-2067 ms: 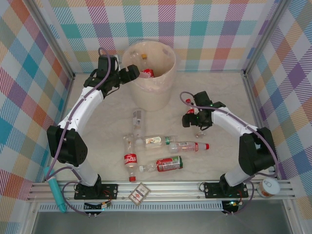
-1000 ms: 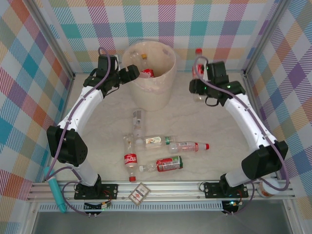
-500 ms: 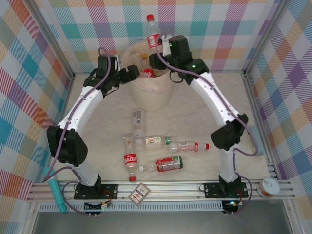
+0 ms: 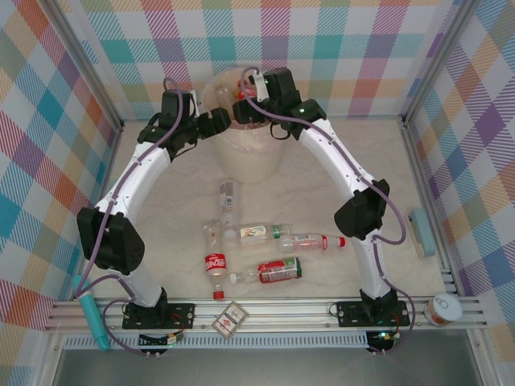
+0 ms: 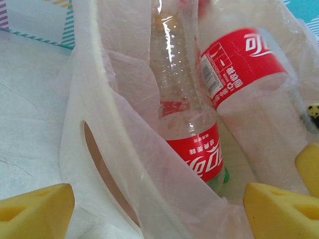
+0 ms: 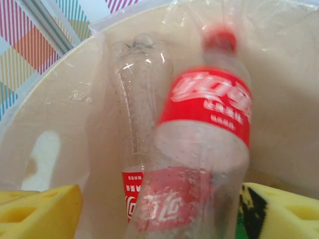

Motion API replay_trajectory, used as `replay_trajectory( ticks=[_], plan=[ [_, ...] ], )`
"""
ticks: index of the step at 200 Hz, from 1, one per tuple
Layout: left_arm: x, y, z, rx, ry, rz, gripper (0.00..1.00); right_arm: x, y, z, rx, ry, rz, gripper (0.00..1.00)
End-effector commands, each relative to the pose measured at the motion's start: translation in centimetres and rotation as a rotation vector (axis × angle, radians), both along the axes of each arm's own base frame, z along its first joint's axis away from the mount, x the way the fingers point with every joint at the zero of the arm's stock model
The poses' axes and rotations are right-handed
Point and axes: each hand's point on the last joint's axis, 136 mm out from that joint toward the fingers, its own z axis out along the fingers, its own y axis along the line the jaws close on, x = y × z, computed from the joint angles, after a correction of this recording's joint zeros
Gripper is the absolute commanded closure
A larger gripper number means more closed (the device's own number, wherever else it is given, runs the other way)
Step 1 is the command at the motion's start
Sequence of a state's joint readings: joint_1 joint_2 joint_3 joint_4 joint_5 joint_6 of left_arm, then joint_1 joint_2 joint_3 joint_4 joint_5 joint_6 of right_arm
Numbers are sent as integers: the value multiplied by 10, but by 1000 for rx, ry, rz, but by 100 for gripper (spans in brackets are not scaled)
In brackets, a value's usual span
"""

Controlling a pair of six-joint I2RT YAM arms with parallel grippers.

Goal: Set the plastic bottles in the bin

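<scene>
1. Step in hand: the drop. The right tool (image 6: pixel 159 214) hangs over the bin (image 6: pixel 60 99), jaws spread wide. A blurred red-labelled bottle (image 6: pixel 209 129) sits loose just ahead of its pads, inside the bin.
2. The left tool (image 5: pixel 159 209) is released and empty at the bin's rim.
3. Next, I judge, a tool must reach the spare bottles (image 4: pixel 278 271) lying on the worktop (image 4: pixel 362 177), well behind both tools.
4. They look clear and thin-walled, some red-labelled, so probably light and apt to roll.

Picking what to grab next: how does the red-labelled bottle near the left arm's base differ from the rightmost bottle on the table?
The red-labelled bottle wears a bold red band; the rightmost bottle has only a pale label. The red-labelled bottle points its cap toward the arm bases; the rightmost bottle lies crosswise, cap pointing right. Both are clear, red-capped and lying on the table, not in the bin.
</scene>
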State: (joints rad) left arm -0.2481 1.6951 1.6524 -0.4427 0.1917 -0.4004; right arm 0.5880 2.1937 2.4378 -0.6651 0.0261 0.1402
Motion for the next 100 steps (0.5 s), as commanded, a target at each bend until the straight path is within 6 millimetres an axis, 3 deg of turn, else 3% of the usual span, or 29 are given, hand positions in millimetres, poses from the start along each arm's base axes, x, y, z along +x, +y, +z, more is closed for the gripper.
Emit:
replay_trajectory(
  ticks=[1, 30, 56, 78, 100],
  plan=[
    [-6, 0, -13, 21, 49, -14, 13, -7, -6, 29, 5, -42, -2, 13],
    [-6, 1, -14, 24, 52, -14, 13, -25, -22, 72, 22, -95, -15, 10],
    [-4, 0, -16, 26, 55, -16, 13, -57, -51, 108, 19, -108, -50, 9],
    [-3, 1, -17, 28, 55, -18, 13, -86, -87, 91, -68, -11, -128, 9],
    [-3, 1, -17, 31, 53, -22, 13, -125, -136, 42, -180, 185, -280, 9]
  ],
)
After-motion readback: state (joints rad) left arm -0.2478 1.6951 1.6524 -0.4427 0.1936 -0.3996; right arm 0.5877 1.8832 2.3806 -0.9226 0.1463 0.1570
